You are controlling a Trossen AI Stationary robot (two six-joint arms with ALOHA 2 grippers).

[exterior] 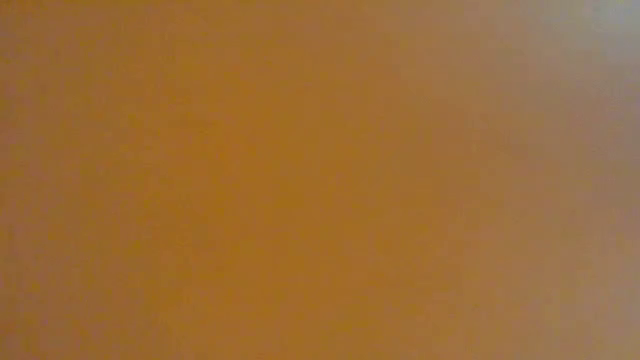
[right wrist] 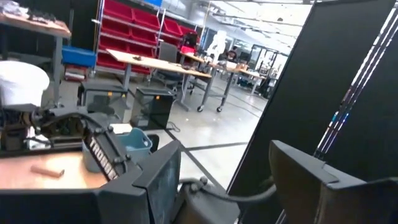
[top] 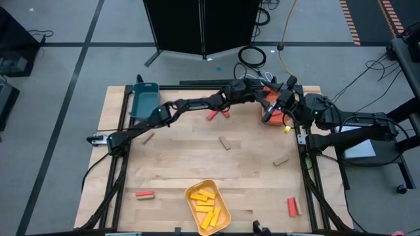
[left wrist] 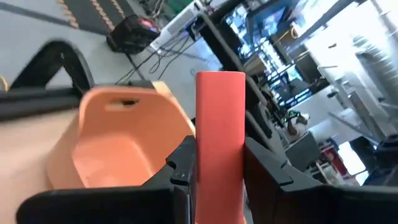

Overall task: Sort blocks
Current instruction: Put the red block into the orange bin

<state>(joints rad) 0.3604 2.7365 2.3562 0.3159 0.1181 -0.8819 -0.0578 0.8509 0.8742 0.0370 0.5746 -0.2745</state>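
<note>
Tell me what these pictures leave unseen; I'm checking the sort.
- Low view: only an orange blur, no table.
- Orange plastic tray, high view: partly covered by both arms; contents unseen but for a red block.
- Red rectangular block in left gripper, left wrist view: lower end cut off.

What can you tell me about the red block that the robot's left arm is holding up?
The red block is a small, plain rectangular bar with smooth, matte faces and squared edges, possibly painted wood. It stands upright, clamped between the two dark fingers of the left gripper, with its top end sticking up well clear of them. Only the fingers touch it. It is held in the air close to the orange tray at the table's far right; the tray has a red block in it.
</note>
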